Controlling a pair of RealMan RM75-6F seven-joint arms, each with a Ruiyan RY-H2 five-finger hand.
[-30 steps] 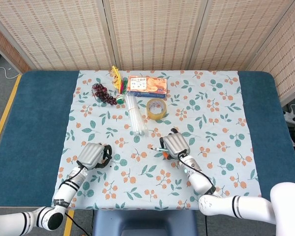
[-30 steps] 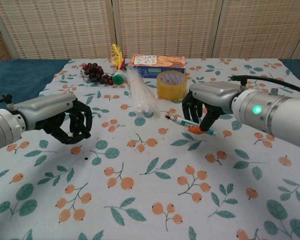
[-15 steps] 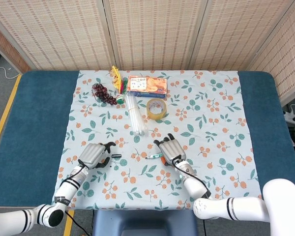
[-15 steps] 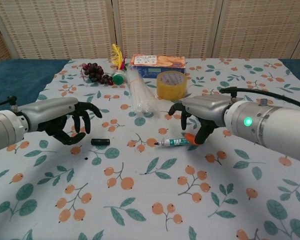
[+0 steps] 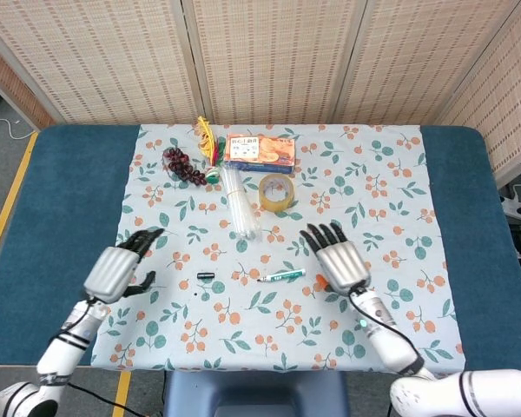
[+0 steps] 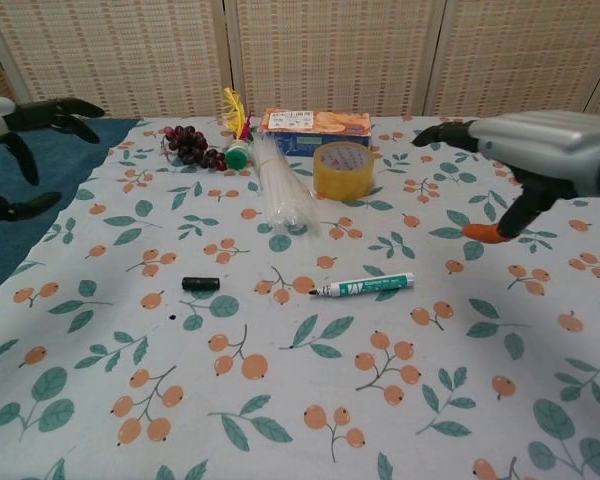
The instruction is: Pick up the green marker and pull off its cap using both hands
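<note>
Left of the right robot hand (image 5: 341, 261) (fingers spread) lies the green marker (image 5: 282, 275).

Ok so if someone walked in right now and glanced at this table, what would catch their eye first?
Probably the uncapped green marker lying mid-table on the floral cloth, with its small dark cap lying apart to its left. Next, the two hands raised with fingers spread and holding nothing: the left hand over the cloth's left edge, the right hand just right of the marker. Behind sits a cluster with a tape roll and a snack box.
</note>
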